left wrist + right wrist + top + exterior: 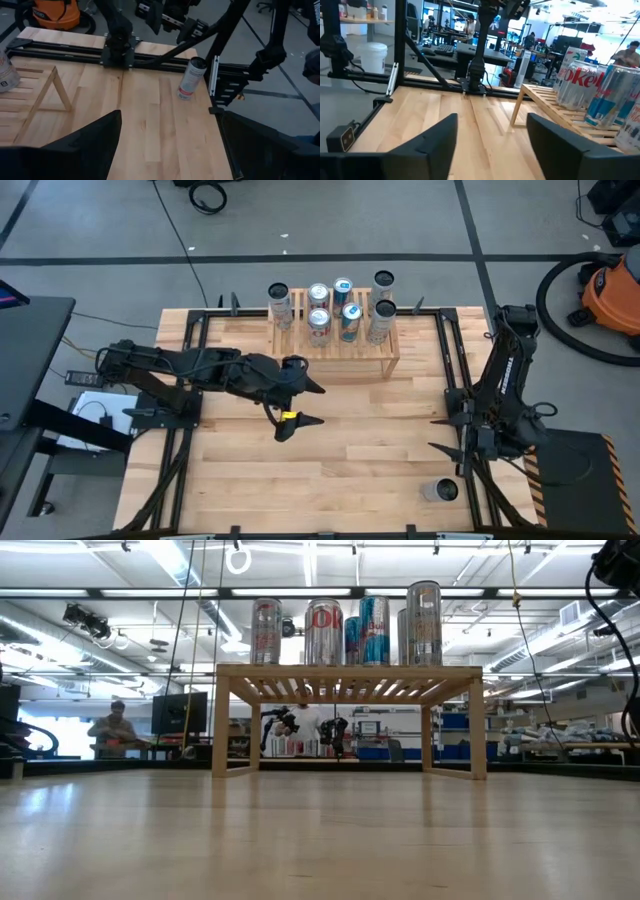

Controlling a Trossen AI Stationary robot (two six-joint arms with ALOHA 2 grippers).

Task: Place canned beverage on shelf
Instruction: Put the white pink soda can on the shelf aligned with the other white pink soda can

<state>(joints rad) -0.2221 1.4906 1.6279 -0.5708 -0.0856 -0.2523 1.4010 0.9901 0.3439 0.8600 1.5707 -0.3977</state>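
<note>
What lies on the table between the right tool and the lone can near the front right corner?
Nothing: in the high view, only bare wood separates the right tool from the can.

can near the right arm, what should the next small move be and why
Probably swing the right gripper toward the can, which stands on the table off the shelf, beside that arm's base. Its fingers are open and empty, and the can is nearest to it. The left gripper hovers open mid-table, farther off.
</note>
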